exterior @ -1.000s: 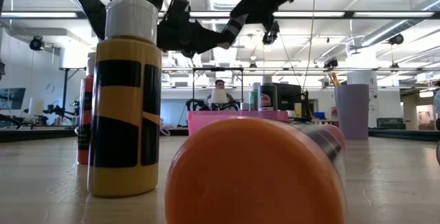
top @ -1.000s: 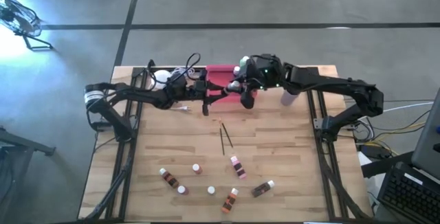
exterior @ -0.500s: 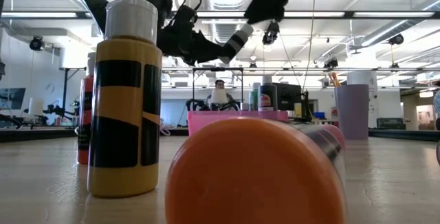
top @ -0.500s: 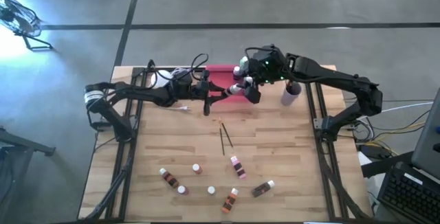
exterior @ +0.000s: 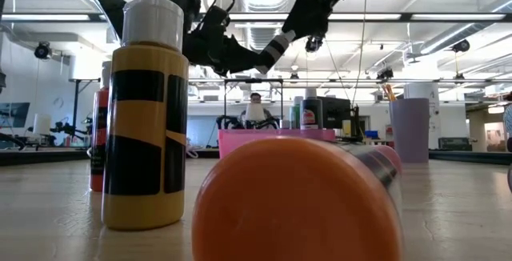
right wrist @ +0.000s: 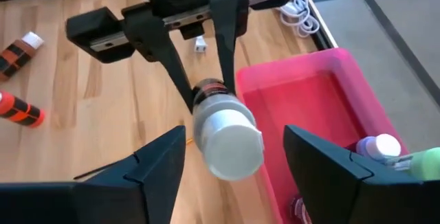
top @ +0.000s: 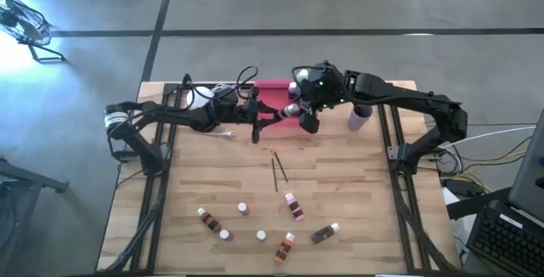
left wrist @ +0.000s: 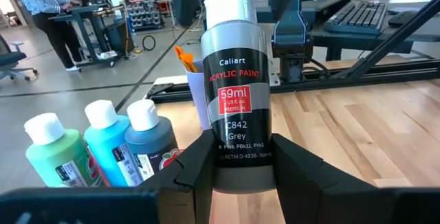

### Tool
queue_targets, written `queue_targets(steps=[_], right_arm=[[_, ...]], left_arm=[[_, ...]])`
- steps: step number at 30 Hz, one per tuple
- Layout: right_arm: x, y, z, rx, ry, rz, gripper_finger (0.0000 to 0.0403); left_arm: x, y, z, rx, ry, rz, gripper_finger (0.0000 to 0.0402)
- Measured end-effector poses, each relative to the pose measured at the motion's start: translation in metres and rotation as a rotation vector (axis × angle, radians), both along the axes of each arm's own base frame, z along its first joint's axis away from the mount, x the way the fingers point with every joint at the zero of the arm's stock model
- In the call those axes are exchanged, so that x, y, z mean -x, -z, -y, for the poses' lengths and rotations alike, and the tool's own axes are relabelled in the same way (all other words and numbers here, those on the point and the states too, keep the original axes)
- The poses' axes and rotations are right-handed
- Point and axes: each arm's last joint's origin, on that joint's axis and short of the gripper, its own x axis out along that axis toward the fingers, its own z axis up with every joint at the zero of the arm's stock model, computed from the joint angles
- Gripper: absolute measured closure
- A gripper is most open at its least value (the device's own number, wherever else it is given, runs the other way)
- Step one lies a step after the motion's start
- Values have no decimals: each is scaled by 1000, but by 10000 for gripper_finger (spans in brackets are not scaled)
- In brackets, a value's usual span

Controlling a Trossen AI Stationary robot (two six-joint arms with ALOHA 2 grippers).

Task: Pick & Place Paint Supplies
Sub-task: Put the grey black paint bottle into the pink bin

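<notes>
One grey acrylic paint bottle [left wrist: 234, 80], white-capped, is the item I have in hand: the left gripper [left wrist: 237, 176] has its fingers [left wrist: 194, 177] closed on the lower body, below the label, cap pointing away from the wrist toward the right arm. From the right wrist view the same bottle is tilted, cap end up, in front of the right gripper [right wrist: 234, 157], its white cap [right wrist: 229, 141] sitting between that gripper's two fingers, which stand wide on either side and touch nothing that I can see. Just beyond those fingers is the pink tray [right wrist: 302, 93], with a few bottles already in its far corner. I judge the bottle light, rigid plastic, smooth-walled with a glossy label, so it may slip or twist under a loose pinch; it should not crush easily. Best hold for the right fingers, in my judgement, is across the cylinder just behind the cap, on the shoulder or upper label, rather than on the cap itself, which could turn or pop. Past the left fingers stand three more bottles, green [left wrist: 60, 157], light blue [left wrist: 111, 145] and darker blue [left wrist: 152, 141], upright and close together. Remaining stock on the desk [top: 357, 192], well away from both sets of fingers: two thin brushes [top: 277, 170] lying together, and several small white-capped bottles [top: 294, 206] scattered toward the near edge.
</notes>
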Motion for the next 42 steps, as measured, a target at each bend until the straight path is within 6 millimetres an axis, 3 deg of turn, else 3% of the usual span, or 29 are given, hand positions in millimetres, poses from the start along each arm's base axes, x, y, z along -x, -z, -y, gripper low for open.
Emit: queue_targets(steps=[8,22,35,42], right_arm=[[-4,4,1,-3,1,-10,168],[-4,4,1,-1,-7,-9,292],[-4,4,1,3,-8,-10,290],[-2,6,2,12,9,-33,291]], left_arm=[[0,0,0,0,0,-1,275],[0,0,0,-5,-2,-2,275],[0,0,0,13,-2,-3,271],[0,0,-1,45,-28,-5,214]])
